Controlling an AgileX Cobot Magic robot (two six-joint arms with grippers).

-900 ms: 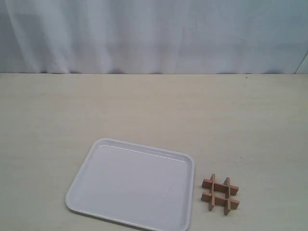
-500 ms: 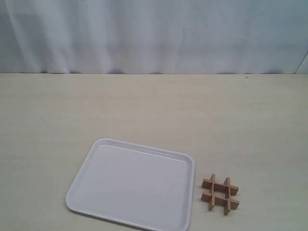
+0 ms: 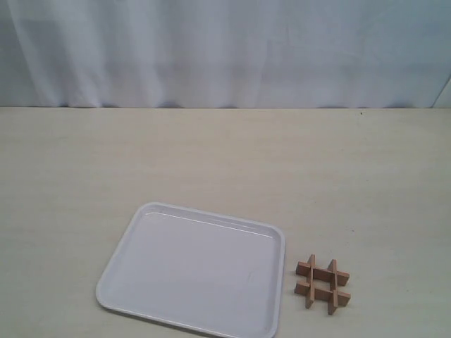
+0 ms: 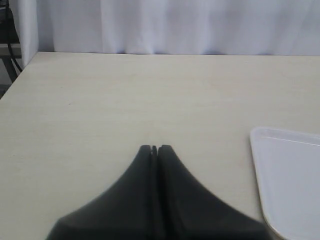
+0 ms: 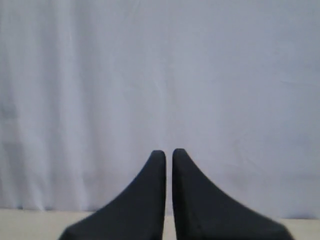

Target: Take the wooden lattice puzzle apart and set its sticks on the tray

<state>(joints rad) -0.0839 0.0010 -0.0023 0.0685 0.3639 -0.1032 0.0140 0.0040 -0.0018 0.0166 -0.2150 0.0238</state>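
The wooden lattice puzzle (image 3: pixel 323 283) lies assembled as a small hash-shaped grid on the table, just right of the tray (image 3: pixel 141 232). The tray is white and bare inside; one corner of the tray (image 4: pixel 280 200) also shows in the left wrist view. No stick lies apart from the puzzle. Neither arm appears in the exterior view. My left gripper (image 4: pixel 154 148) is shut over bare table, with nothing between its black fingers. My right gripper (image 5: pixel 169 152) points at the white curtain, its fingers almost touching with only a thin slit between them, holding nothing.
A white curtain (image 3: pixel 225 53) hangs along the table's far edge. The pale wooden table (image 3: pixel 225 162) stretches wide behind the tray and puzzle. In the left wrist view the table's corner (image 4: pixel 30 57) and a dark stand beyond it show.
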